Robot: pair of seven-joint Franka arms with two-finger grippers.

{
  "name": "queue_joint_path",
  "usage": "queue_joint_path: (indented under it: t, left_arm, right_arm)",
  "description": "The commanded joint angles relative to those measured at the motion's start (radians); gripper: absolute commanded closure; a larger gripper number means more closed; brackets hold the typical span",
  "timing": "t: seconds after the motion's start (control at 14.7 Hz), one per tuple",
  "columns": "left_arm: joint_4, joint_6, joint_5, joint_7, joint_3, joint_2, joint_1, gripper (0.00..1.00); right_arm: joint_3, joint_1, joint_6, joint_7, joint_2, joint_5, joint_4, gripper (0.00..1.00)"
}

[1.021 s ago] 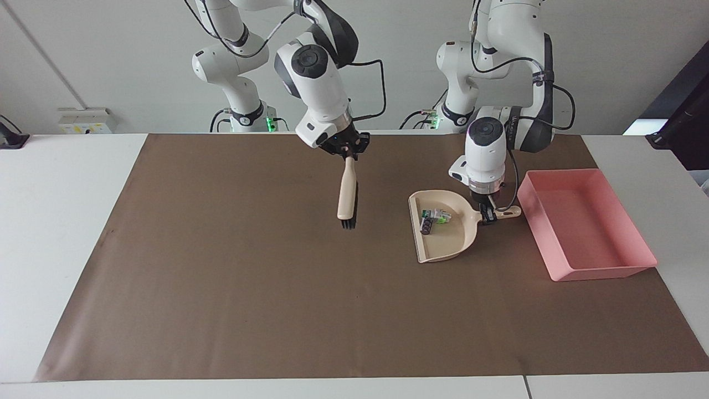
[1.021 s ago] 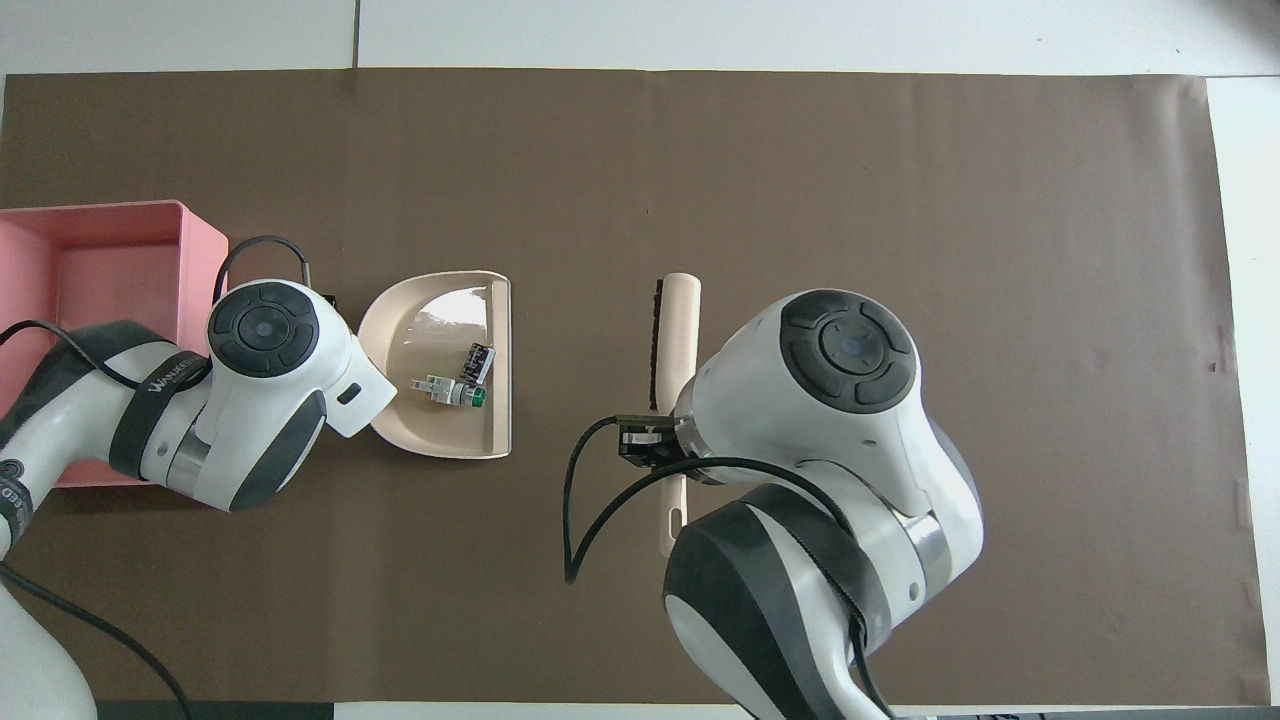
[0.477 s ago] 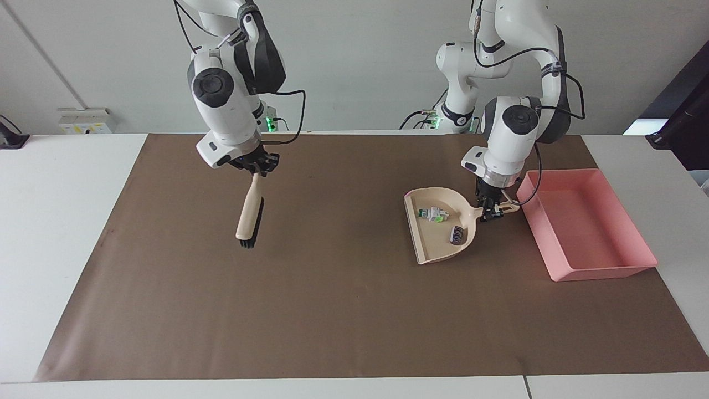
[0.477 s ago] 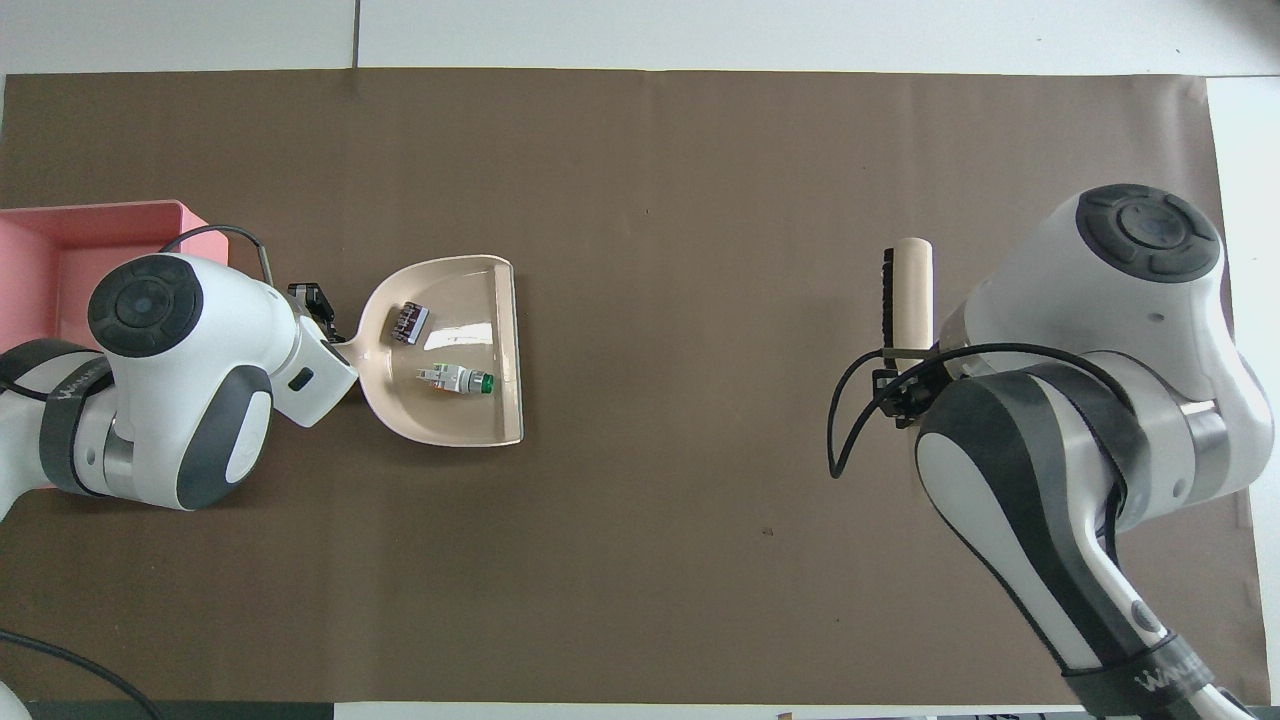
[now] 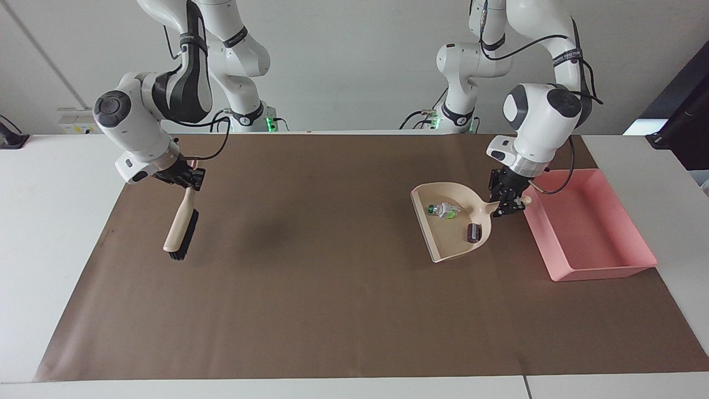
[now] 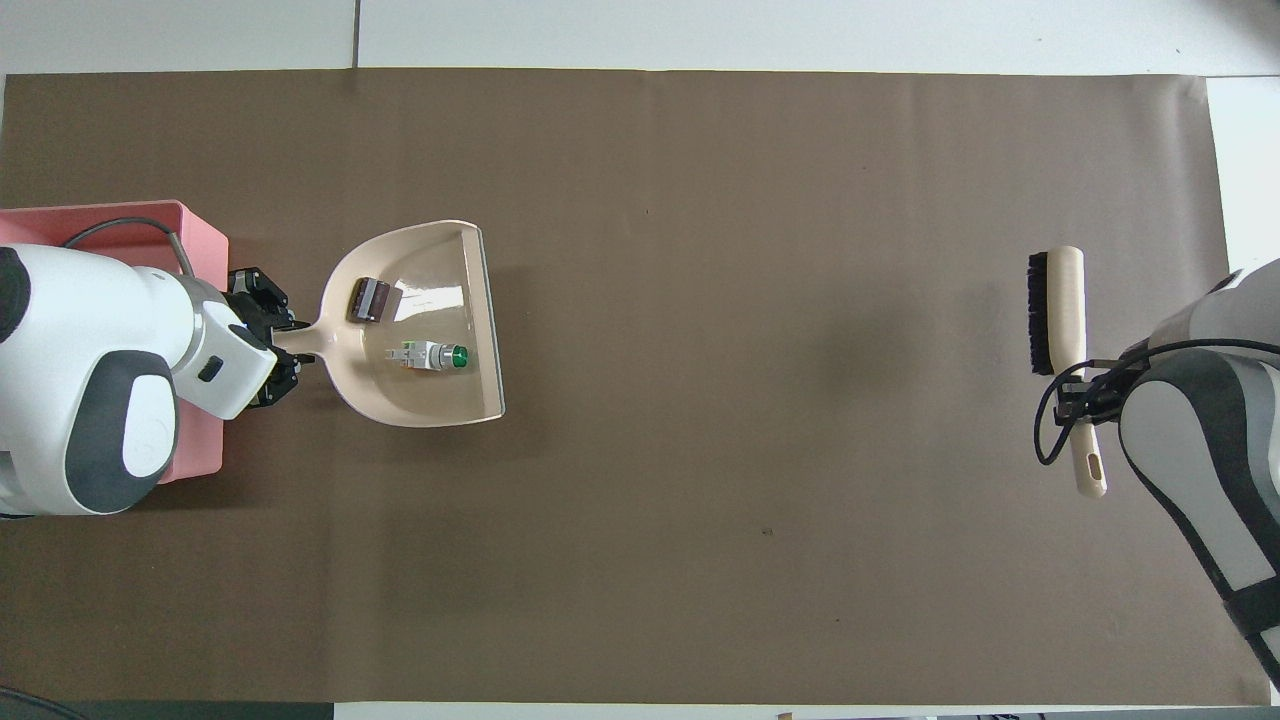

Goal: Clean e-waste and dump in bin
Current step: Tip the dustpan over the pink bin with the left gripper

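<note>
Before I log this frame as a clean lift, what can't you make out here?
- Bin, overhead view: mostly covered by the left arm, cut by the edge.
- Bin floor, facing view: looks bare; tiny bits wouldn't show.
- Dustpan: whether it clears the mat.
- Left hand on the dustpan handle: finger contact too small.
- Right hand holding the brush: likewise.
</note>
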Motion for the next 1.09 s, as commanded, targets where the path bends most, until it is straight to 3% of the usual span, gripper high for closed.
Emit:
queue_joint_path:
  t: [0.0, 0.34, 0.82, 1.02]
  left_arm:
    - [0.112, -0.125, -0.087, 0.097, -0.001, -0.01, 0.081, 1.0]
    - [0.29, -0.271, -0.115, 0.272, 0.001, 0.058, 0.269, 1.0]
    - [0.449, -0.305, -0.092, 0.522, 0.021, 0.137, 0.521, 0.97]
    - [0.476, -0.246, 0.052, 0.553, 0.027, 0.16, 0.529, 0.97]
  right_arm:
    - [0.019, -0.03, 0.039, -0.023, -0.058, -0.022, -0.072, 1.0]
    - [0.019, -0.059, 0.139, -0.134, -0.059, -0.022, -0.154, 1.0]
    - [0.019, -0.06, 0.2, -0.08, -0.082, -0.022, -0.218, 0.99]
    - [0.019, -0.062, 0.202, -0.103, -0.09, -0.022, -0.233, 0.98]
